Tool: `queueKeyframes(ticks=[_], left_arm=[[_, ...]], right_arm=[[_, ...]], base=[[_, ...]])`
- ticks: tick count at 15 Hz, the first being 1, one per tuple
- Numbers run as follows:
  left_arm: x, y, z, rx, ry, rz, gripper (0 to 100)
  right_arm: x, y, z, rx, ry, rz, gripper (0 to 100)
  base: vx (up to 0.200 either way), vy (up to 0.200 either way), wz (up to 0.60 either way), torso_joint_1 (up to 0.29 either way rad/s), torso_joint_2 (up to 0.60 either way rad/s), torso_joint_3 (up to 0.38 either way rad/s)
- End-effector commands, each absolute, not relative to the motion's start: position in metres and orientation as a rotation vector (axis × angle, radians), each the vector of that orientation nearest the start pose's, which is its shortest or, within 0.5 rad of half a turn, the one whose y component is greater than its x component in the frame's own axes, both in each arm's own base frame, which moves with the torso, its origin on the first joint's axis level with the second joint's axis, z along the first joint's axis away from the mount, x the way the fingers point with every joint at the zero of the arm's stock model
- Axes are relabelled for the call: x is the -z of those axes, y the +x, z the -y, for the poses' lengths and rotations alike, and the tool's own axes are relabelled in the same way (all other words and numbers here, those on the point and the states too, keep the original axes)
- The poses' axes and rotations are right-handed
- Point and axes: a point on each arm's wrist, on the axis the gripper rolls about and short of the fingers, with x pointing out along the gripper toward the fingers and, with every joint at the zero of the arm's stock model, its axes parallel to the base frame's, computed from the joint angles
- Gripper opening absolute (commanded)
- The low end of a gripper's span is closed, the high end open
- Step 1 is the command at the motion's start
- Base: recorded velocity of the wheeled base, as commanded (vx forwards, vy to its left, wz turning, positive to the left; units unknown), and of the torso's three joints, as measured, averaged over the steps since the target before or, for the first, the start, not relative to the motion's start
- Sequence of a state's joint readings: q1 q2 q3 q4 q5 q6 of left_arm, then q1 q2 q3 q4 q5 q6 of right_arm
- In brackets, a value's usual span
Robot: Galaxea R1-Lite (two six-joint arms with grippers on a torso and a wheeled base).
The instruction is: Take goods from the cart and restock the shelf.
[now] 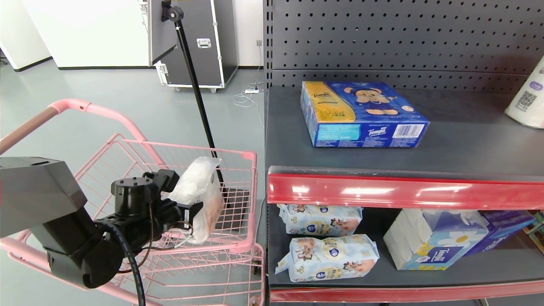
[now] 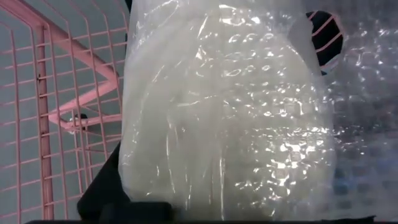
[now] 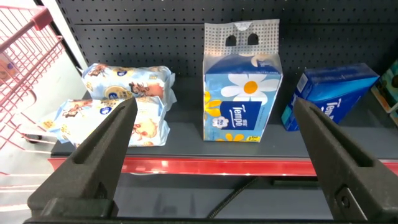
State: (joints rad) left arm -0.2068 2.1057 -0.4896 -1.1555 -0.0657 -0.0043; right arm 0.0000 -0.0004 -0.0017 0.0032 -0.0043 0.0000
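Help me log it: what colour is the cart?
The cart is pink; best in head view.

bag over the cart, left of the shelf; tissue box on upper board, wipes below.

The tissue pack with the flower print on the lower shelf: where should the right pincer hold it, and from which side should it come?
I would grip the tissue pack across its two upright side faces, coming straight in from the shelf front. It stands upright with free gaps toward the wipes packs and the blue box, and the open right pincer faces it.
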Motion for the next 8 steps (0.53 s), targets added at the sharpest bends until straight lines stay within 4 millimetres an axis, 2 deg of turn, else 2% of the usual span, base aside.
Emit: queueKeyframes(ticks=[1, 3, 5, 8], left_arm=[[-0.035, 0.306, 0.066, 0.269, 0.027, -0.458, 0], [-0.039, 0.305, 0.066, 0.269, 0.025, -0.443, 0], [-0.051, 0.302, 0.065, 0.271, 0.022, -0.406, 0], [-0.082, 0.295, 0.063, 0.272, -0.004, -0.31, 0]], right_arm=[[-0.076, -0.023, 0.0, 0.005, 0.0, -0.002, 100], [-0.076, -0.023, 0.0, 0.003, 0.0, -0.002, 100], [-0.076, -0.023, 0.0, 0.005, 0.0, -0.002, 100], [-0.076, -0.023, 0.0, 0.003, 0.0, -0.002, 100]], base=[[0.0, 0.0, 0.0, 0.0, 0.0, 0.0], [0.0, 0.0, 0.0, 0.0, 0.0, 0.0], [0.0, 0.0, 0.0, 0.0, 0.0, 0.0], [0.0, 0.0, 0.0, 0.0, 0.0, 0.0]])
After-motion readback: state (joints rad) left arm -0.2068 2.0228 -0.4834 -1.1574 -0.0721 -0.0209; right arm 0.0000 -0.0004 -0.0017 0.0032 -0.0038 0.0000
